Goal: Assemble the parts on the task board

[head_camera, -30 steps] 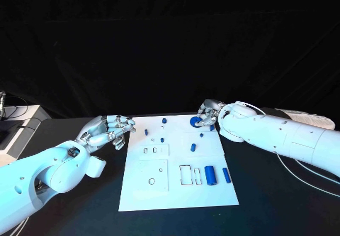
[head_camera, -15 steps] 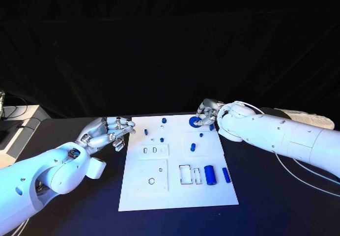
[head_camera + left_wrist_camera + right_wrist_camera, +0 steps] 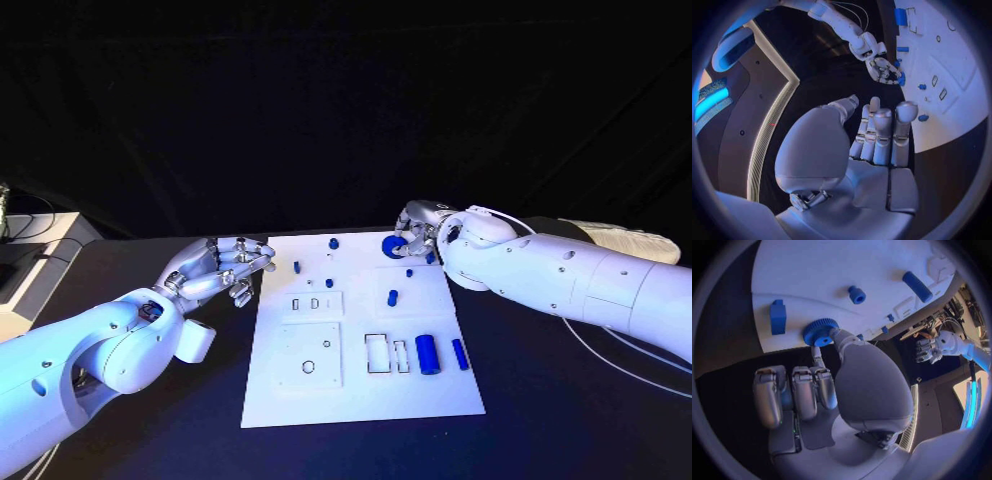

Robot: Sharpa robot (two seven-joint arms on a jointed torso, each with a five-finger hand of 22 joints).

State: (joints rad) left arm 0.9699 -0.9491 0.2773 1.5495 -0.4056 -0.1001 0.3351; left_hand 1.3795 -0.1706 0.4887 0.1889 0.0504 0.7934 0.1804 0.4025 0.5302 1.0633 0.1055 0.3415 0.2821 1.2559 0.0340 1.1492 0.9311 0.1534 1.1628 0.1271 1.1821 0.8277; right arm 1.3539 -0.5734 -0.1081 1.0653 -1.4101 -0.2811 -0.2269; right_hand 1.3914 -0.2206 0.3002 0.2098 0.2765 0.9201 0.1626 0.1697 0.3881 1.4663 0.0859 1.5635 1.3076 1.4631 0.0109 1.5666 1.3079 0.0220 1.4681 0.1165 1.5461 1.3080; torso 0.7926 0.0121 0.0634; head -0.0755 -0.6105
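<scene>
The white task board lies mid-table. At its far right corner my right hand pinches a blue gear between thumb and a finger, low over the board; the right wrist view shows the gear at the board's edge, next to a blue block and a small peg. My left hand hovers off the board's left edge, fingers loosely apart, holding nothing. A large blue cylinder and a blue bar lie near right. Small blue pieces dot the far half.
Recessed slots and a round hole mark the near half of the board. Grey equipment stands at the table's far left. A white cable runs below my right arm.
My right hand with the gear has edged slightly farther and leftward at the board's corner. The left hand has hardly moved.
</scene>
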